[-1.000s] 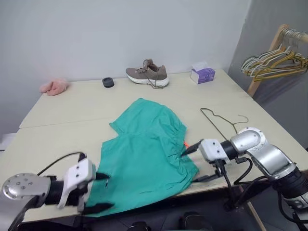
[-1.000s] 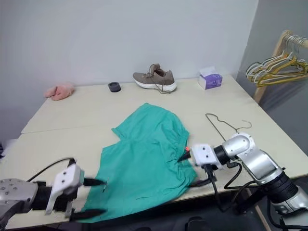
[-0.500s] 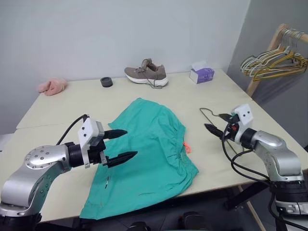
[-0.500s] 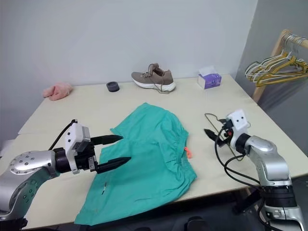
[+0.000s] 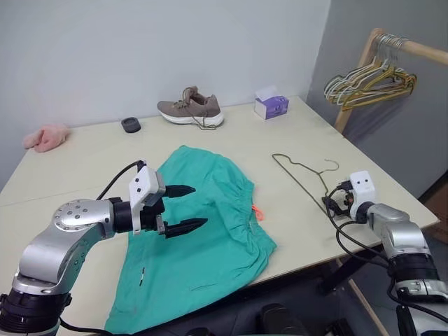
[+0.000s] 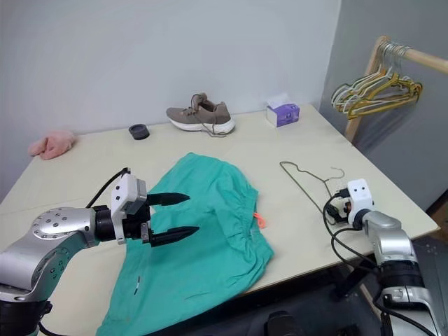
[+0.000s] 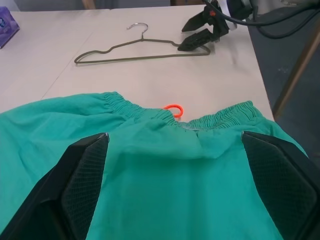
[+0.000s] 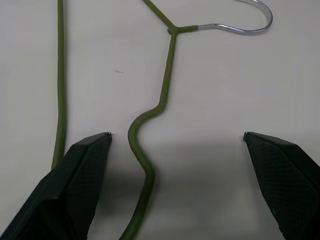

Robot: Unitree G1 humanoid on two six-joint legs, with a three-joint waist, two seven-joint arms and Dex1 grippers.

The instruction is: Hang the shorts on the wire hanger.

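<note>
Teal shorts (image 5: 199,231) flat on worktop (image 5: 91,157) | reaching for wire hanger (image 5: 301,178) | right gripper (image 8: 175,145) fingers wide, straddling wire | left gripper (image 5: 183,208) wide, empty | next: close on wire, lift.

A shoe (image 5: 190,111), tissue box (image 5: 271,106) and pink cloth (image 5: 45,137) sit along the table's (image 5: 84,164) far edge.

Teal shorts (image 5: 199,224) flat, olive wire hanger (image 5: 301,176) beside

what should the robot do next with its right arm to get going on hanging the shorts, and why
Probably ease the right gripper down and shut it on the wire hanger. Its fingers stand open, one of the hanger's wire arms runs between them on the table, and nothing is held yet. The shorts lie flat beside it, under the open left gripper.
</note>
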